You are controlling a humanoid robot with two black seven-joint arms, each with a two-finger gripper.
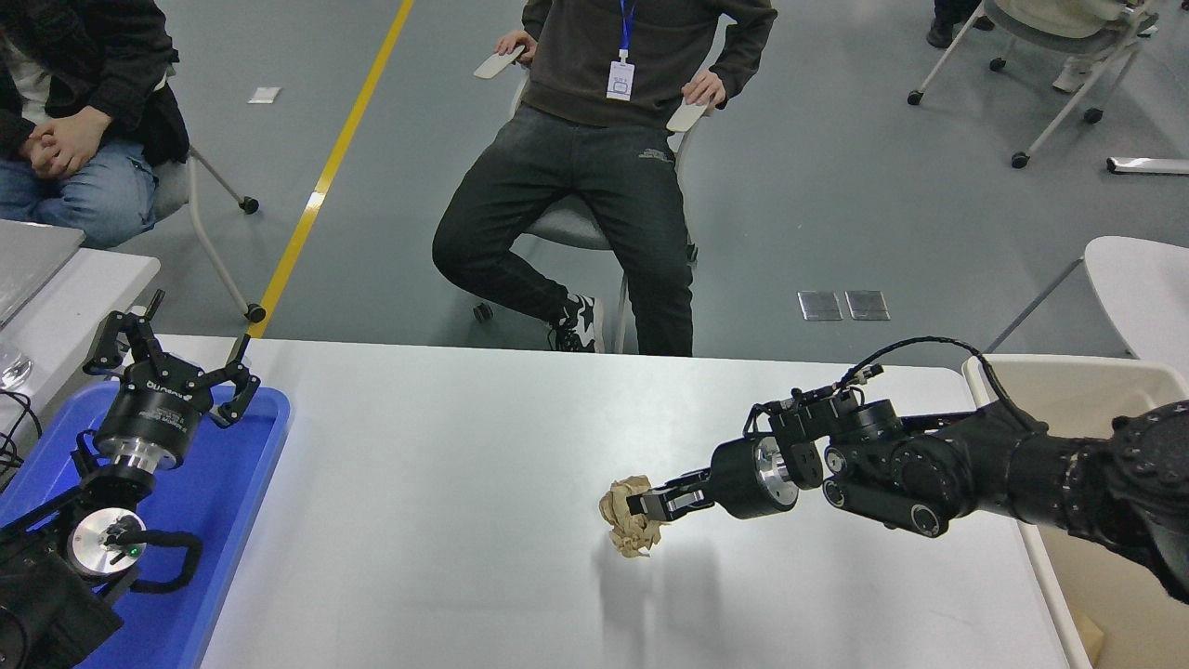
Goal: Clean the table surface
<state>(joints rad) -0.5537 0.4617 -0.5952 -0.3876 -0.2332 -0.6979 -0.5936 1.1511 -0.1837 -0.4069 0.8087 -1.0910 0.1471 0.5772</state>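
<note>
The white table surface (446,502) fills the lower middle of the head view. A crumpled brown paper ball (626,517) hangs a little above it, casting a shadow on the tabletop below. My right gripper (643,506) reaches in from the right edge and is shut on the ball. Parked at the lower left, my left gripper (172,358) stands open above the blue tray, with nothing in it.
A blue plastic tray (232,483) lies at the table's left end. A beige bin (1068,409) stands past the right edge, behind my right arm. One person (604,139) sits on a chair beyond the far side, another person (65,121) at the upper left.
</note>
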